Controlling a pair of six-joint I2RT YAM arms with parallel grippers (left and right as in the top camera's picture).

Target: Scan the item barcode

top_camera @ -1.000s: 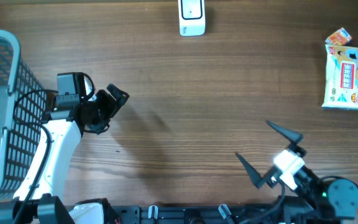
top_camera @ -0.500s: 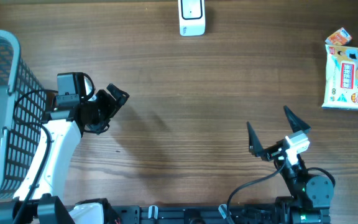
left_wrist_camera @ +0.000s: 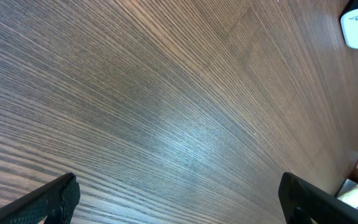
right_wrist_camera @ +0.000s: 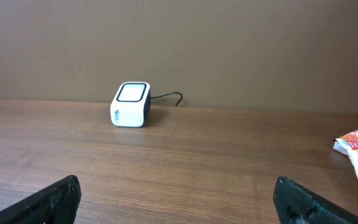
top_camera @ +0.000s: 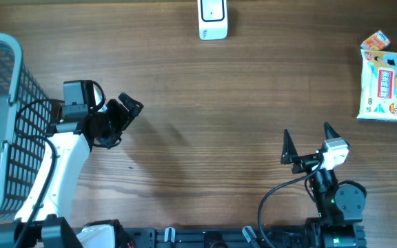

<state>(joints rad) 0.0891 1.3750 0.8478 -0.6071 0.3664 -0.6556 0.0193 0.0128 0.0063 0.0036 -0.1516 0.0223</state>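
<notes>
Packet [top_camera: 382, 85] is lying ungrasped at far right, well apart from scanner [top_camera: 213, 18], so left pincer [left_wrist_camera: 178, 196] and right pincer [top_camera: 307, 136] are both hanging released, empty.

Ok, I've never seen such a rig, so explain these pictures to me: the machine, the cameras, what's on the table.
Two robot arms work at a dark wooden table. One picture looks straight down: the white left arm stands beside a blue-grey mesh basket, the right arm near the front edge. The other two come from a camera on each wrist; the black tips in their lower corners are that arm's jaws. Both pairs are open, holding nothing. On it: a small white box-shaped scanner at the far edge, and a white-and-green flat packet with an orange packet at the right.
</notes>
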